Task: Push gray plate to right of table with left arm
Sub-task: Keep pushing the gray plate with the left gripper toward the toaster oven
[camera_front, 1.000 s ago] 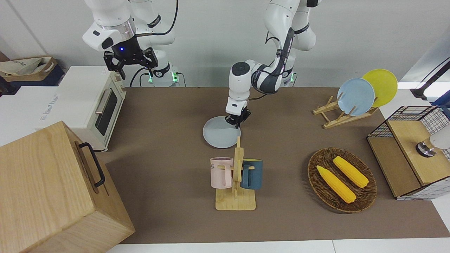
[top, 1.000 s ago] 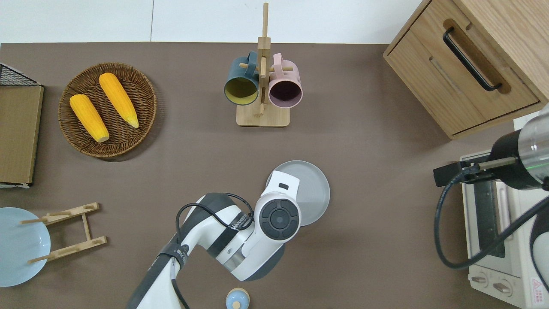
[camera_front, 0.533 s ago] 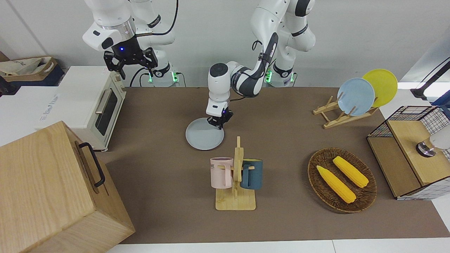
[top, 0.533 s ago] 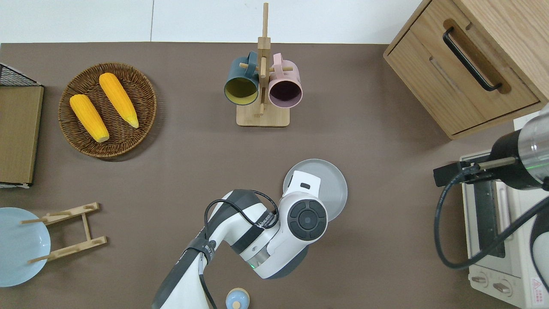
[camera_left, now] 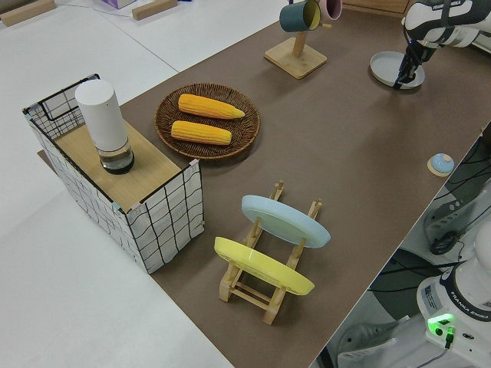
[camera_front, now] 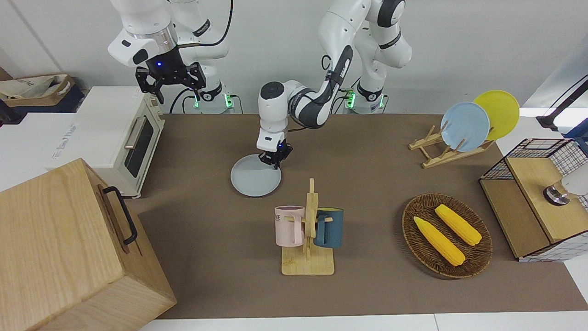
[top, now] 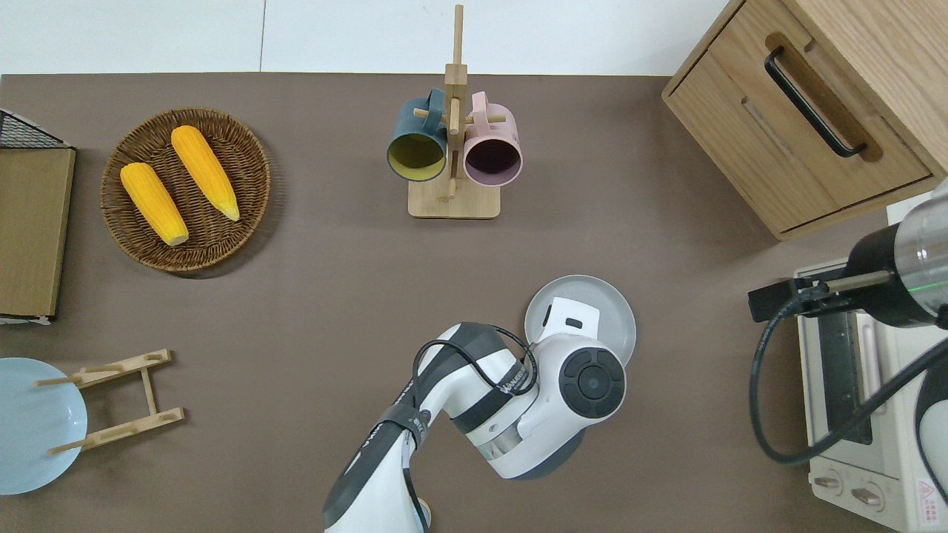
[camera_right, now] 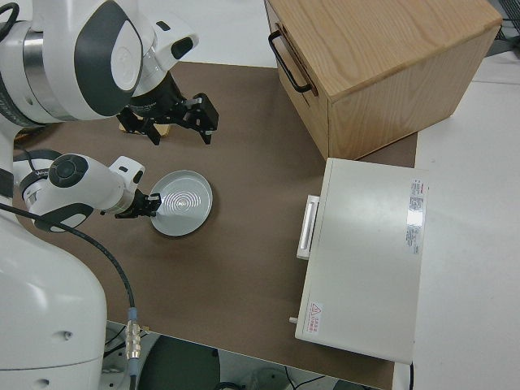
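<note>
The gray plate [camera_front: 255,181] lies flat on the brown table [camera_front: 206,239], nearer to the robots than the mug rack and a little toward the right arm's end. It also shows in the overhead view [top: 603,300] and the right side view [camera_right: 183,201]. My left gripper [camera_front: 272,161] is shut, its tips down on the plate's rim on the side toward the left arm's end. In the overhead view the left arm's wrist [top: 589,381] hides the gripper and part of the plate. My right arm is parked, its gripper [camera_front: 171,82] open.
A wooden mug rack [camera_front: 308,257] holds a pink and a dark blue mug. A white toaster oven [camera_front: 121,133] and a wooden cabinet [camera_front: 64,248] stand at the right arm's end. A corn basket [camera_front: 448,236] and a plate rack [camera_front: 448,149] stand toward the left arm's end.
My left gripper has slid toward the right arm's end of the table, and the gray plate has moved the same way with it. The right arm has not moved.
</note>
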Controlling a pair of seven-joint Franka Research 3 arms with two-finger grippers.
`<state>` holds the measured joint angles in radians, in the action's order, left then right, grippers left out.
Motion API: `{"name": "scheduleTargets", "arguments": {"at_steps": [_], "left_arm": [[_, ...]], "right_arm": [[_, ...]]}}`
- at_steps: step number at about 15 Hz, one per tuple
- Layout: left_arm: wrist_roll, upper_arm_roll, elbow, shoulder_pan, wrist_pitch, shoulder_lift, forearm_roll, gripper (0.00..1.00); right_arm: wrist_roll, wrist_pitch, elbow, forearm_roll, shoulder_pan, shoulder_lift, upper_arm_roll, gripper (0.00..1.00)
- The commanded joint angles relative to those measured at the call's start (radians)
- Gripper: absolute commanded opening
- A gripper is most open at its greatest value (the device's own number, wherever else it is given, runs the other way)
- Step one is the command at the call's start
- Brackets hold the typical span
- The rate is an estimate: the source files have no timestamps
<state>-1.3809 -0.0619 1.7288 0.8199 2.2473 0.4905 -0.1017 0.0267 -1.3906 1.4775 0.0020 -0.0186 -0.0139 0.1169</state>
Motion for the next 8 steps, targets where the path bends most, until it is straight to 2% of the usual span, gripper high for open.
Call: {"name": "scheduleTargets", "arguments": {"at_steps": [1,8], "left_arm": [[-0.053,0.007,-0.104,0.041,-0.028,0.121,-0.013,0.0],[-0.063,0.014,-0.124,0.053,-0.037,0.128,-0.012,0.0]], "right_arm": [[0.001,0.015,-0.008,0.01,0.02,-0.003,0.013,0.983],[0.001,0.015,-0.008,0.01,0.02,-0.003,0.013,0.983]]}}
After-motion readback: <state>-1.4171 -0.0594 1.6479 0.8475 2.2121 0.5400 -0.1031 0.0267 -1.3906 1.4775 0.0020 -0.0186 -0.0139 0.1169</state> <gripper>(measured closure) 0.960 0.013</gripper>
